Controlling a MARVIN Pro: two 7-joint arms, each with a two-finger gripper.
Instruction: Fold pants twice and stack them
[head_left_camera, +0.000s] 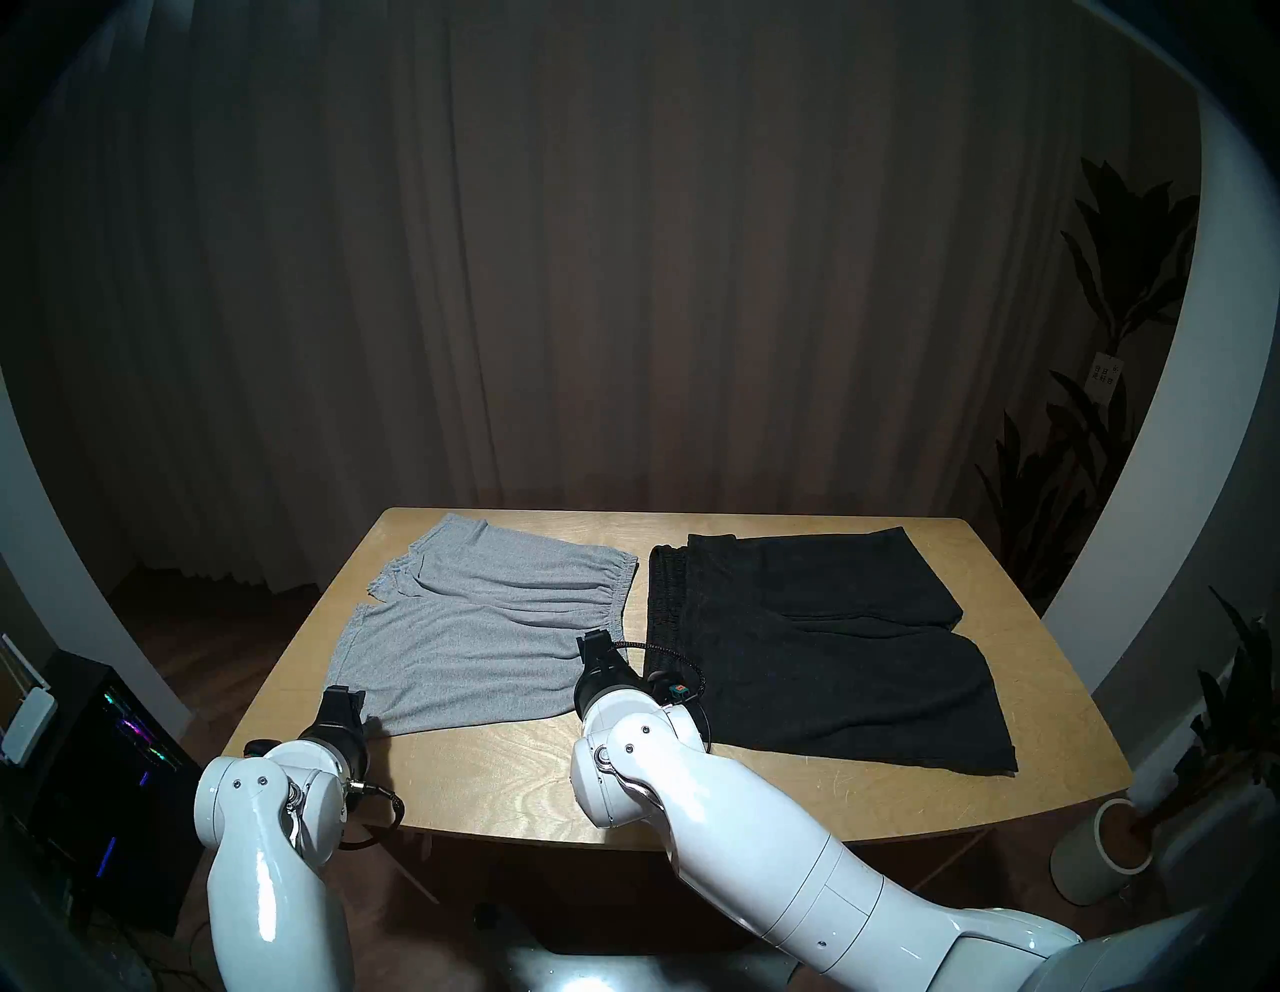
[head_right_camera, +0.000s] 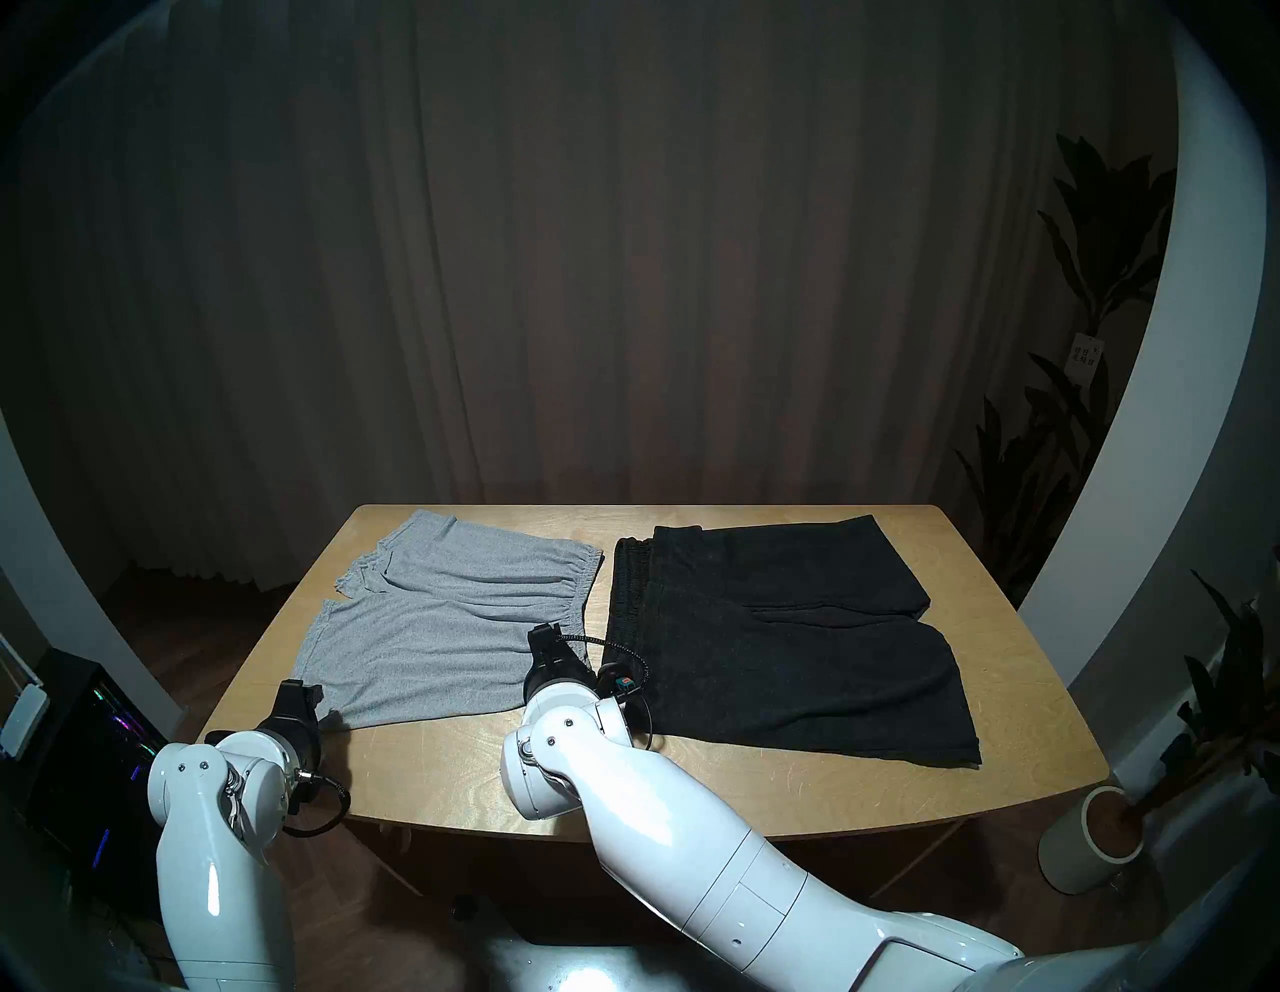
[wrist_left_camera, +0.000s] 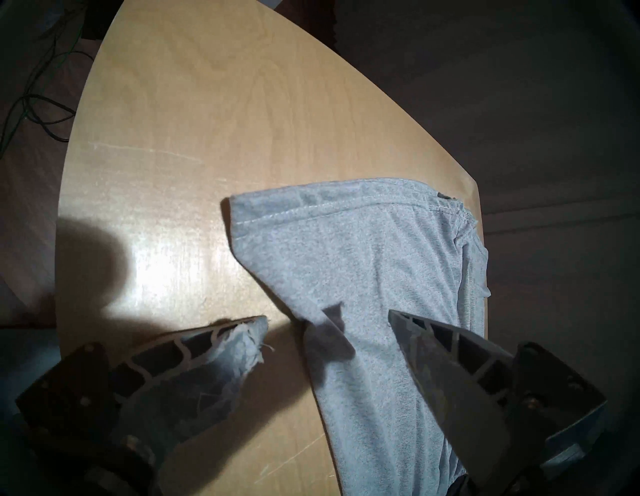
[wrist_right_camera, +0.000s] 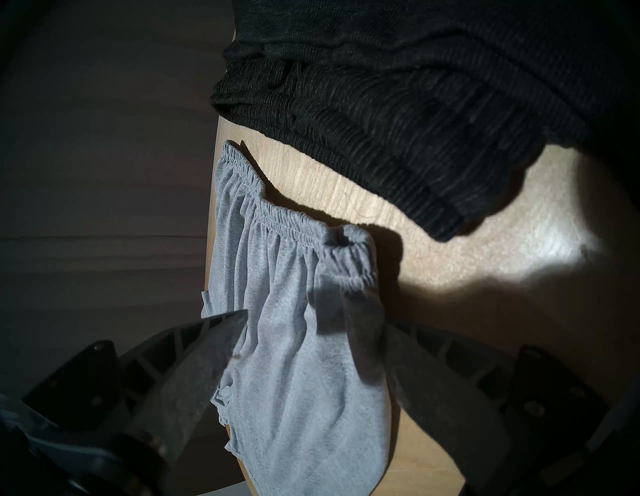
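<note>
Light grey shorts lie flat on the left half of the wooden table, waistband toward the middle. Larger black shorts lie flat on the right half. My left gripper is at the grey shorts' near-left leg corner. In the left wrist view it is open, one finger on bare wood and the other over the grey cloth. My right gripper is at the near waistband corner. The right wrist view shows it open, its fingers standing either side of the gathered grey waistband.
The black shorts' ribbed waistband lies a narrow strip of wood away from the grey one. My right wrist's cable hangs over its near corner. A lit computer case stands left of the table, and a white plant pot right.
</note>
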